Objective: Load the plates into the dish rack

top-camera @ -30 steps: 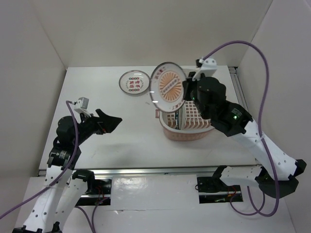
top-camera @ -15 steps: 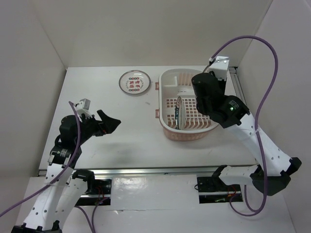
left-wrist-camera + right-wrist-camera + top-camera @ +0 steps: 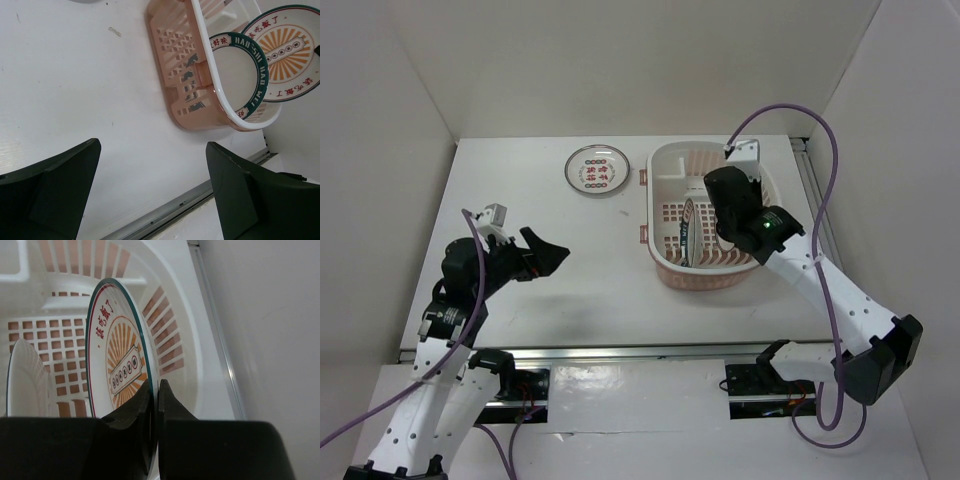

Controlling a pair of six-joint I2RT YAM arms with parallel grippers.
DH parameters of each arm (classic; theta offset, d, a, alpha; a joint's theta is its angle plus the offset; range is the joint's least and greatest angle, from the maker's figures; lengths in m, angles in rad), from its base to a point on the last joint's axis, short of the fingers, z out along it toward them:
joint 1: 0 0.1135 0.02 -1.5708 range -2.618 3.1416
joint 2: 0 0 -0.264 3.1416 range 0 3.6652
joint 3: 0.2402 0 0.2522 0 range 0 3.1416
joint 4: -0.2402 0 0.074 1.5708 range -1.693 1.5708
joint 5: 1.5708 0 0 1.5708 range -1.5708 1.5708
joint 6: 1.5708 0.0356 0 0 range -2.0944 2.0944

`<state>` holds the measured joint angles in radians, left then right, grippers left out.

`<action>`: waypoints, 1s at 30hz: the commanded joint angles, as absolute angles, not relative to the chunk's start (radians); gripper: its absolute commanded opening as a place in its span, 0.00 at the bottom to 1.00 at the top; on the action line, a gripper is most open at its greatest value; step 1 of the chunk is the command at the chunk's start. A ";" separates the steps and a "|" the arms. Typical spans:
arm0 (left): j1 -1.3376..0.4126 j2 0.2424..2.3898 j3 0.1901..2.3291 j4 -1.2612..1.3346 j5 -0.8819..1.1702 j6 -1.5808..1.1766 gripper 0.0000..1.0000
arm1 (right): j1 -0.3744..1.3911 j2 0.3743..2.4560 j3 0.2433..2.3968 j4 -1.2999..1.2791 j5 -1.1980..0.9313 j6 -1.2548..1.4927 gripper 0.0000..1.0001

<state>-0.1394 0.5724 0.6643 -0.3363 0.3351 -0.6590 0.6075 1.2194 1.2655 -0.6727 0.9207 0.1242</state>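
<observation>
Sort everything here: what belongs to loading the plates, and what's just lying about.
Job: dish rack; green-rimmed plate standing in it; sunburst plate in the right pincer; lettered plate on the table.
Idle: left pincer, open; metal rail at table edge.

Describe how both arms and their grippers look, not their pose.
The left arm and right arm have white links, black joints and a purple cable each. A green light glows on the right arm. The left gripper and right gripper have dark, wedge-shaped fingers.

Upright sunburst plate (image 3: 120,367) inside dish rack (image 3: 172,315)
</observation>
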 commanded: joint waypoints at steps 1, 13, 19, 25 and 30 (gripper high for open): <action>-0.141 0.568 0.687 -0.288 0.363 -0.652 1.00 | 0.601 1.186 1.244 -0.531 0.871 0.100 0.00; -0.141 0.577 0.687 -0.288 0.364 -0.652 1.00 | 0.601 1.155 1.137 -0.531 0.818 0.132 0.00; -0.141 0.577 0.687 -0.288 0.364 -0.652 1.00 | 0.632 1.180 1.127 -0.560 0.856 0.152 0.00; -0.141 0.577 0.687 -0.288 0.364 -0.652 1.00 | 0.641 1.189 1.106 -0.569 0.856 0.172 0.00; -0.141 0.577 0.696 -0.288 0.364 -0.652 1.00 | 0.641 1.189 1.097 -0.569 0.865 0.181 0.00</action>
